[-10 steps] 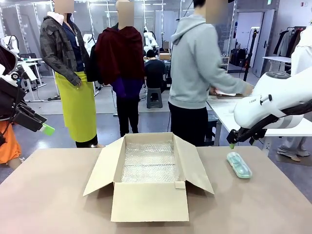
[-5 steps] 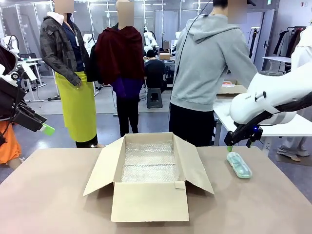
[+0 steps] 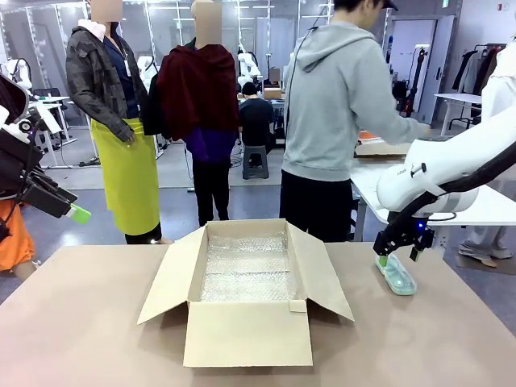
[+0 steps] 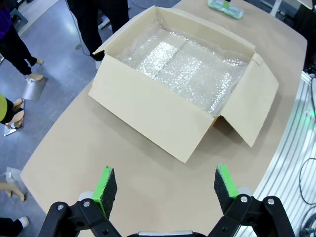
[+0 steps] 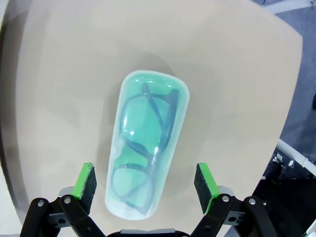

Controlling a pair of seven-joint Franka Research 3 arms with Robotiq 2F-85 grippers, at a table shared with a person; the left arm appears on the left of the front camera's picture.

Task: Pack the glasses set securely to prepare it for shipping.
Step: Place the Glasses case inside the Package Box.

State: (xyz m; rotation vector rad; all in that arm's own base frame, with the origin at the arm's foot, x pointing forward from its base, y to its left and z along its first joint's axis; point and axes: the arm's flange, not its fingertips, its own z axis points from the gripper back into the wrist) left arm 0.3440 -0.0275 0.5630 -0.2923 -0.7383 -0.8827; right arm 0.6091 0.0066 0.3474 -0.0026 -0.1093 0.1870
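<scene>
A mint-green translucent glasses case [image 3: 397, 275] with spectacles inside lies flat on the brown table, right of the open cardboard box [image 3: 246, 330]. My right gripper [image 3: 394, 257] hangs open just above the case's far end. In the right wrist view its green pads [image 5: 87, 180] stand on either side of the case [image 5: 146, 143] without touching it. My left gripper [image 3: 74, 208] is open and raised beyond the table's left edge. The left wrist view looks down past the left gripper [image 4: 165, 186] at the box [image 4: 163, 118] and the case [image 4: 224, 7] far off.
Bubble wrap [image 3: 246, 268] lines the box floor, and its flaps [image 3: 165, 278] splay outward. A person in a grey hoodie [image 3: 339, 97] stands behind the table, reaching to a white side table [image 3: 379, 189] at right. Clothed mannequins stand farther back, and another person sits on a stool.
My right gripper has come down and slightly right, from above the case to just over its far end. The person in the hoodie has leaned toward the side table. The left arm has not moved.
</scene>
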